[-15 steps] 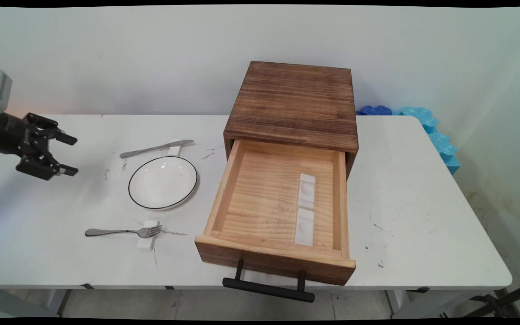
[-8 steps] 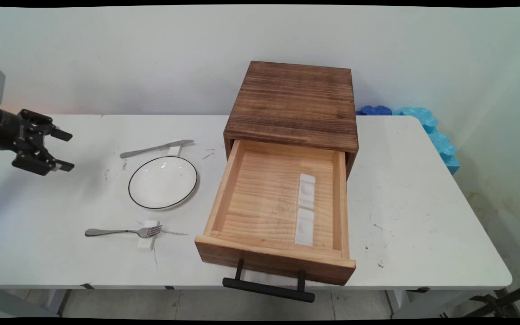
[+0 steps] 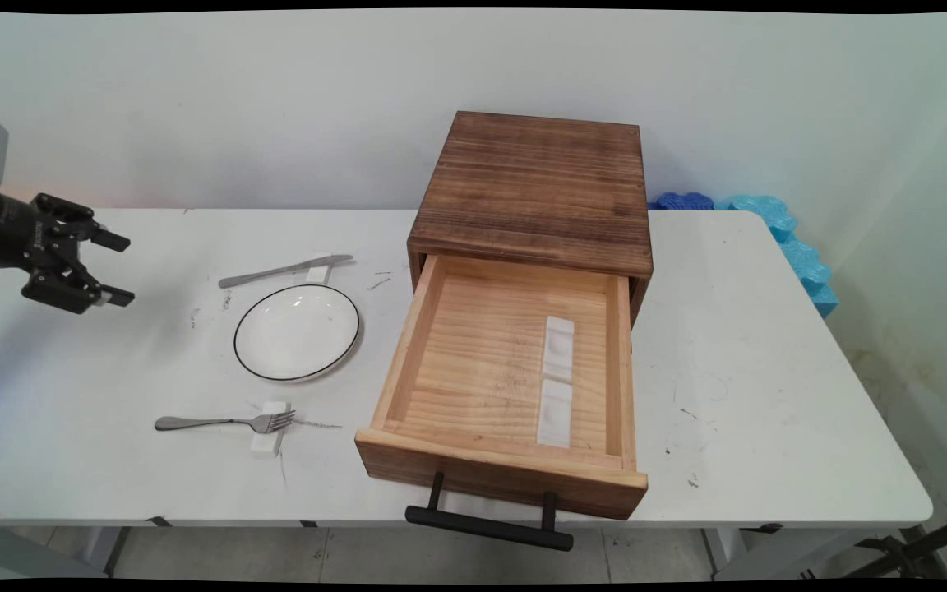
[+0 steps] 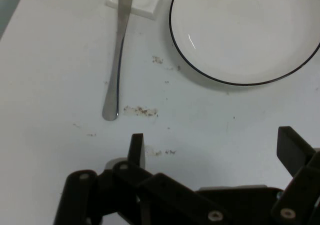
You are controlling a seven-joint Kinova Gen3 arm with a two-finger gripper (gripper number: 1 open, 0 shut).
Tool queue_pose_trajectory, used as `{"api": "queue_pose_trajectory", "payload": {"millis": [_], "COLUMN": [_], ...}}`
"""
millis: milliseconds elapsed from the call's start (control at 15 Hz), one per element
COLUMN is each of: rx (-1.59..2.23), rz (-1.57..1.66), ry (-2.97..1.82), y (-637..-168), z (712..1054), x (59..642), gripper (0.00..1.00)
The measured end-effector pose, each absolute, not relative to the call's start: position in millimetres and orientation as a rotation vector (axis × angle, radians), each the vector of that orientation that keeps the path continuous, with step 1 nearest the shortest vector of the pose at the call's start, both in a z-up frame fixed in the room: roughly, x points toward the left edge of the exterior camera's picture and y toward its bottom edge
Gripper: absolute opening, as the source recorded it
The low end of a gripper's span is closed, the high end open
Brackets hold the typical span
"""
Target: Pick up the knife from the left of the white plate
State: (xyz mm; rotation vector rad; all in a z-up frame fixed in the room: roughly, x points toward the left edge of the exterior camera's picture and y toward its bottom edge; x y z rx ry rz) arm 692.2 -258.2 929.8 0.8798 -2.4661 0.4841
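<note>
Since a second ago the gripper [image 3: 118,269] has drawn back toward the left edge of the frame and risen a little, while everything on the table has kept its place. The white table [image 3: 769,370] fills the middle and lower part of the main view. On it, right of center, stands a dark wooden cabinet [image 3: 535,185] whose pale wooden drawer [image 3: 473,362] is pulled out toward the bottom of the frame, its black bar handle [image 3: 488,526] hanging past the table's near edge. Two white rests [image 3: 556,382] lie end to end on the drawer floor toward its right side. Left of the drawer sits a white plate with a thin black rim [image 3: 296,332], bare. Above the plate in the frame a table knife [image 3: 284,270] lies with its blade on a small white rest [image 3: 319,268]; below the plate a fork [image 3: 225,423] lies with its tines on another white rest [image 3: 270,438]. Blue foam pieces [image 3: 778,226] show at the table's far right corner. The gripper hangs above the table at the left edge, its jaws spread apart and holding nothing, well apart from the knife and plate. In the hand view the knife handle [image 4: 116,70] and the plate [image 4: 245,30] lie beyond the fingers [image 4: 136,150], untouched.
</note>
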Motion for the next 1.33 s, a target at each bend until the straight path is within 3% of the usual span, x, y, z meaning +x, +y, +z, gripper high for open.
{"api": "queue_pose_trajectory", "payload": {"millis": [600,1333], "rx": [0.862,0.686], "rz": [0.53,0.44], "ry": [-2.514,-2.723], "y": [-311.2,-415.2], "z": [930.4,892.5], "x": [680.4,659.1], "gripper": [1.0,1.0]}}
